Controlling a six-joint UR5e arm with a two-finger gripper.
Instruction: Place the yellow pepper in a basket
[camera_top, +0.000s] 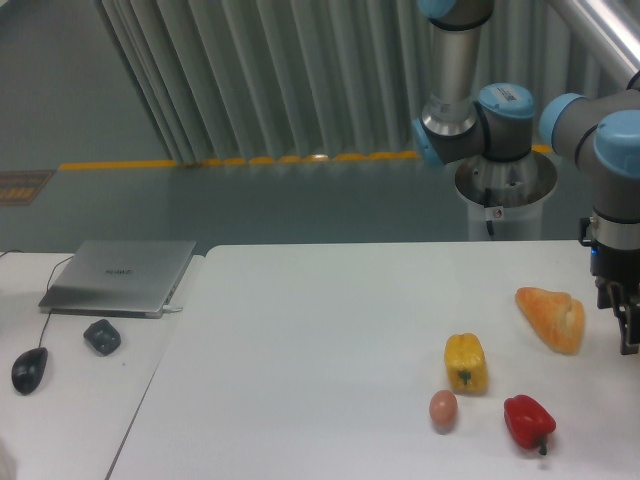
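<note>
The yellow pepper (466, 363) is seen lying on the white desk (300, 350) at the lower right of the frame, beside an egg (443, 409) and a red pepper (528, 421), with a croissant-like bread (552, 318) above right. The gripper (627, 325) is cut by the right edge; whether its fingers are spread cannot be told. The pepper is judged light, smooth and slightly yielding, best pinched across its blocky flanks. No basket is seen.

no readable txt; laptop (118, 276) lid logo too blurred to make out.
</note>
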